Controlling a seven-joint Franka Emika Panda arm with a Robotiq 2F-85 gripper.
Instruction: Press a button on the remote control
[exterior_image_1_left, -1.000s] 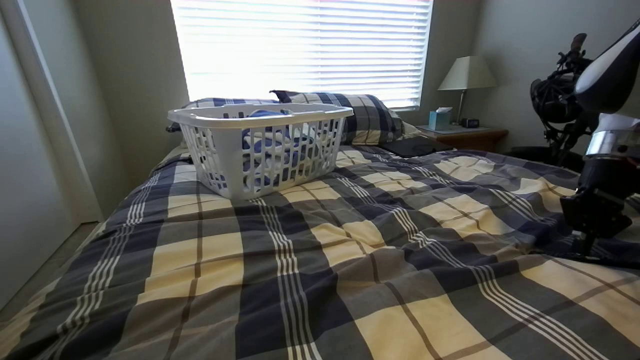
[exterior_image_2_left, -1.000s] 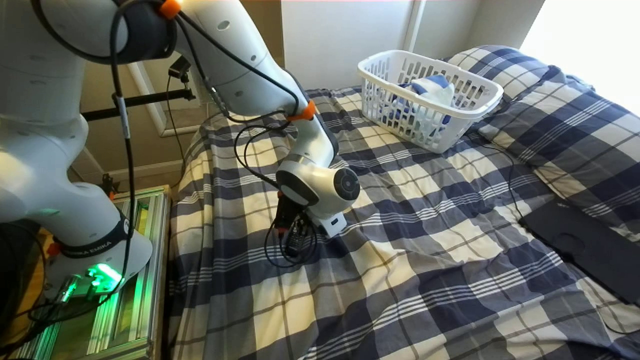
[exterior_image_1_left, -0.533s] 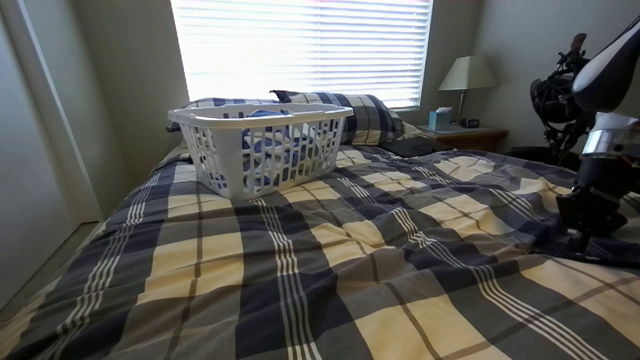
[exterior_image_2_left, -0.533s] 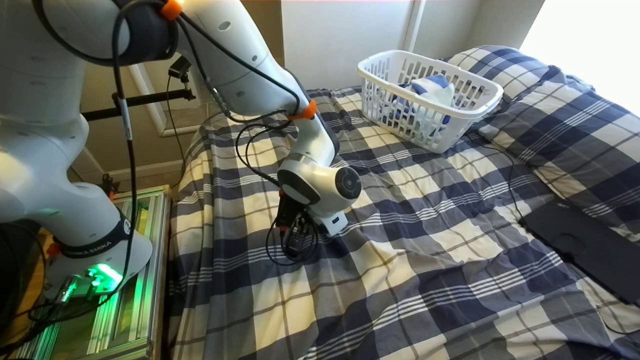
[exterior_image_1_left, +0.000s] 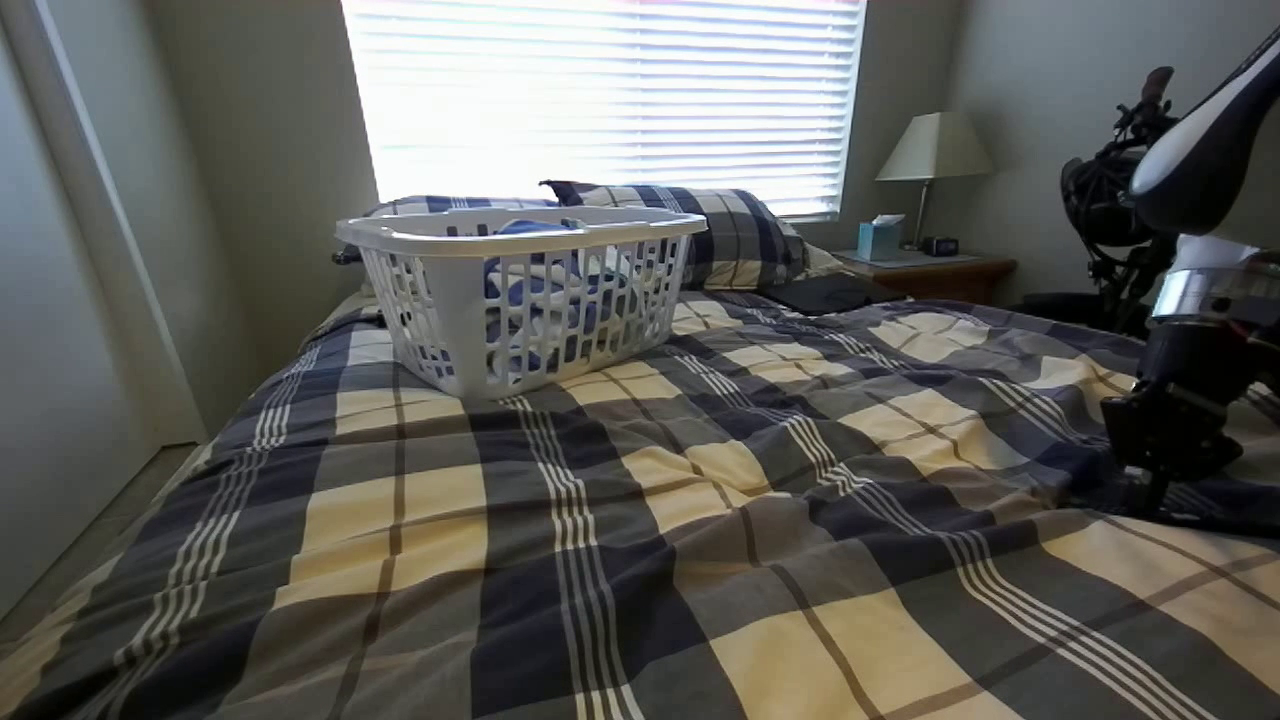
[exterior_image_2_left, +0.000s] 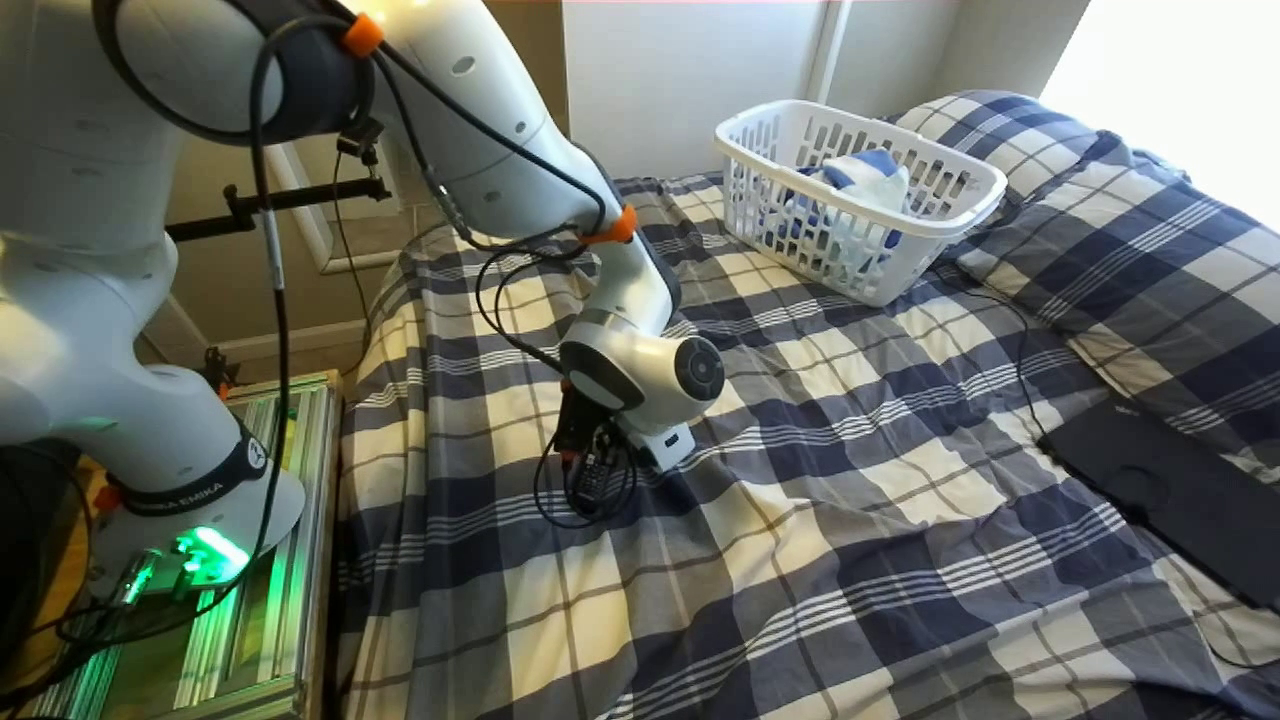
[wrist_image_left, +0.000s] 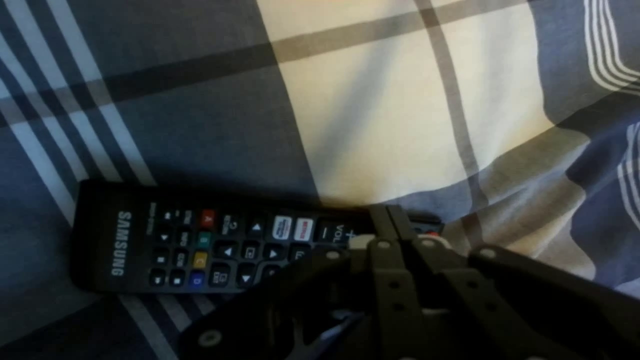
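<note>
A black Samsung remote control (wrist_image_left: 135, 240) lies face up on the plaid bedspread, with its buttons showing in the wrist view. Part of it shows beneath the wrist in an exterior view (exterior_image_2_left: 592, 482), and its dark thin edge shows at the far right of an exterior view (exterior_image_1_left: 1235, 524). My gripper (wrist_image_left: 388, 210) is shut, its fingertips pressed together with nothing between them. The fingertips are over the remote's end past the VOL button, near the red button, and hide part of it. The gripper (exterior_image_1_left: 1150, 495) points down at the remote. I cannot tell whether they touch.
A white laundry basket (exterior_image_1_left: 460, 300) with cloth in it stands on the bed; it also shows in an exterior view (exterior_image_2_left: 800, 190). Pillows (exterior_image_2_left: 1130, 220) and a flat black item (exterior_image_2_left: 1160, 490) lie beyond it. Cables (exterior_image_2_left: 540, 500) hang in a loop around the wrist.
The arm and gripper have shifted slightly left and a little lower in an exterior view, along the remote. The remote has not visibly moved. The gripper's fingers are hard to compare in the earlier frames.
</note>
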